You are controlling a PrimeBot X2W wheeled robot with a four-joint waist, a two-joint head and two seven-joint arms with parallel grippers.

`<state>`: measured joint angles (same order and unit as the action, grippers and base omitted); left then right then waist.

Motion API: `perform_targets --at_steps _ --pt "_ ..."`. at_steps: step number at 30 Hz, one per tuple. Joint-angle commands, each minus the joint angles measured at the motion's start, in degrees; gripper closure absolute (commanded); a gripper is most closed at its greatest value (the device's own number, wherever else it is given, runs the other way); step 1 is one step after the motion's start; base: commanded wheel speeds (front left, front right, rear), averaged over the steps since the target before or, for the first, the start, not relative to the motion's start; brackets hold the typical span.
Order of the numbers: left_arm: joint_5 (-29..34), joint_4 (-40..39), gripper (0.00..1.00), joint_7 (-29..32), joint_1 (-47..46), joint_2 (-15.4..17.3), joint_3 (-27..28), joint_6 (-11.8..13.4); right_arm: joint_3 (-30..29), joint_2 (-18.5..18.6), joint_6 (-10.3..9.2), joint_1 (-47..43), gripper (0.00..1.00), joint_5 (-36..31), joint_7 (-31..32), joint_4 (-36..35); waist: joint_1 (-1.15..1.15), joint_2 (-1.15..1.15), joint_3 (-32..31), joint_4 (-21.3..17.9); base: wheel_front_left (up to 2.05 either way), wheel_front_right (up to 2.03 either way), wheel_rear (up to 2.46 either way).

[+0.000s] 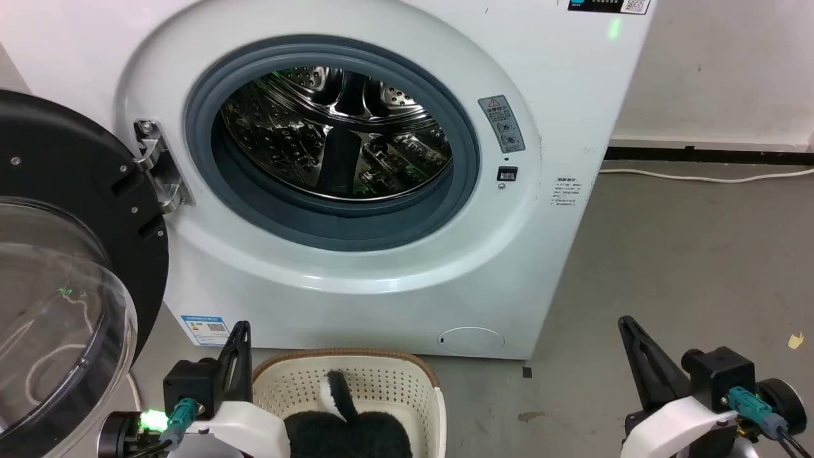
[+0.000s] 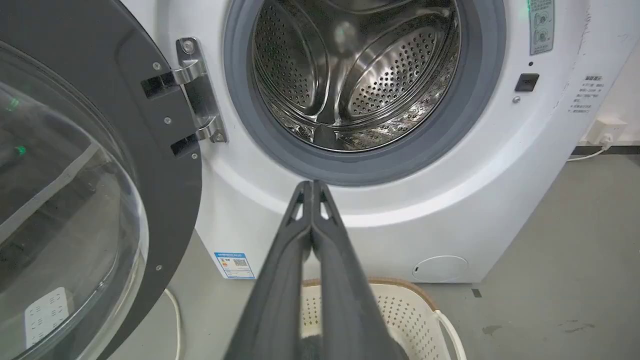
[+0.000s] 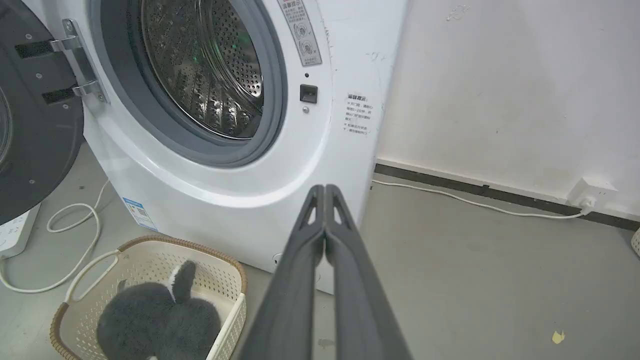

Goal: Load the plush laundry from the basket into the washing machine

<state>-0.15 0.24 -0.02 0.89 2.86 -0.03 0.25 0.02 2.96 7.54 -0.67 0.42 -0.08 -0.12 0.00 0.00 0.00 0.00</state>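
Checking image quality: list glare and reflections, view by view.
Head view: green glint on the washing machine, reflections across the door dome. Left wrist view: bright highlights in the drum. Right wrist view: even light, green specks in the drum.

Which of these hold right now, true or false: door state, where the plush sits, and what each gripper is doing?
1. The black-rimmed, clear-domed round door of the white front-loading washing machine stands open. True.
2. The fluffy black-and-white plush laundry lies in the shiny perforated steel drum. False: it sits in the cream perforated plastic basket on the floor in front of the machine.
3. The left gripper is shut with nothing between its fingers. True.
4. The right gripper is clamped on the plush laundry. False: it is shut on nothing, apart from the basket.
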Motion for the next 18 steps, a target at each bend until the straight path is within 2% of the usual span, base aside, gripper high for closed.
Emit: perform_targets --at_steps 1,18 --pt "0.1 -0.2 1.0 0.0 -0.9 0.0 0.0 -0.2 0.0 -0.1 -0.05 0.7 1.0 -0.4 0.1 0.1 0.0 0.0 0.0 0.0 0.0 0.0 0.0" --pt "0.1 -0.2 1.0 0.0 -0.9 0.0 0.0 -0.2 0.0 -0.1 -0.05 0.7 1.0 -0.4 0.1 0.1 0.0 0.0 0.0 0.0 0.0 0.0 0.0"
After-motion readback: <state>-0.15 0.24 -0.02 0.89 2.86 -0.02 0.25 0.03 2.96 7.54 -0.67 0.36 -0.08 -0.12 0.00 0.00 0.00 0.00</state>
